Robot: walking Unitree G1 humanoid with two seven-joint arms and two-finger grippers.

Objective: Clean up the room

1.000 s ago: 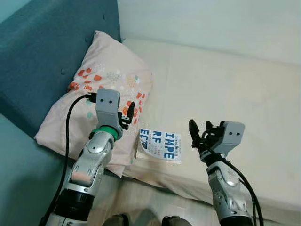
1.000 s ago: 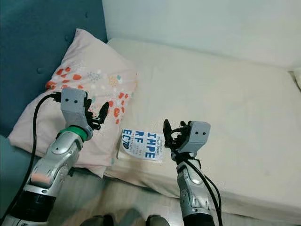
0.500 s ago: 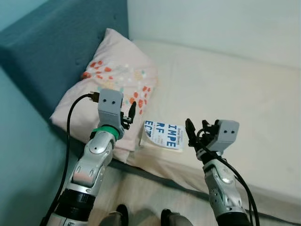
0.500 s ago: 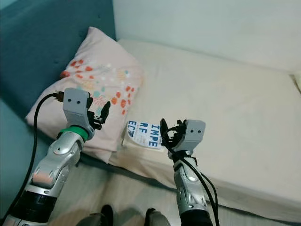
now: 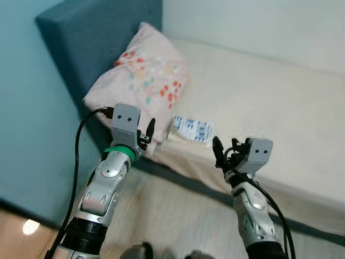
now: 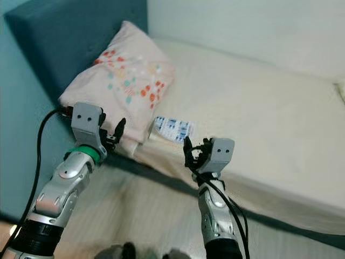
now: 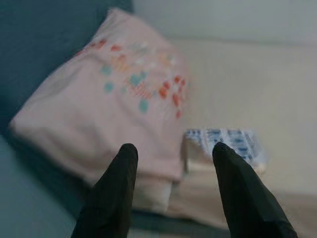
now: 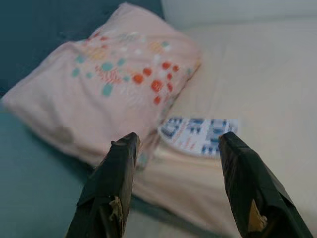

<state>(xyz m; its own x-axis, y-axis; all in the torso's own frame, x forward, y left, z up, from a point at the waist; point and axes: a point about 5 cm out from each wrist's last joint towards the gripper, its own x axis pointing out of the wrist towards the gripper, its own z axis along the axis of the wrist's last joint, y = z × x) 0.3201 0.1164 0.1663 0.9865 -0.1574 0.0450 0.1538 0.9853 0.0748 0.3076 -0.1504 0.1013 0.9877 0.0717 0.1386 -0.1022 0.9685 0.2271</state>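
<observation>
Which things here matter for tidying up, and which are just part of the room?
For the job:
- book, lying on the bed beside the pillow, near the edge
- left gripper, open, empty
- right gripper, open, empty

Just there:
- pillow, against the headboard
- bed
- blue headboard
- floor

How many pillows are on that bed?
1. The pink pillow with coloured spots leans against the blue headboard at the mattress's corner, beside a book. The far right edge is cut off, so more may be hidden.

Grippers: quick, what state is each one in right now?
Left gripper: open, holding nothing.
Right gripper: open, holding nothing.
</observation>
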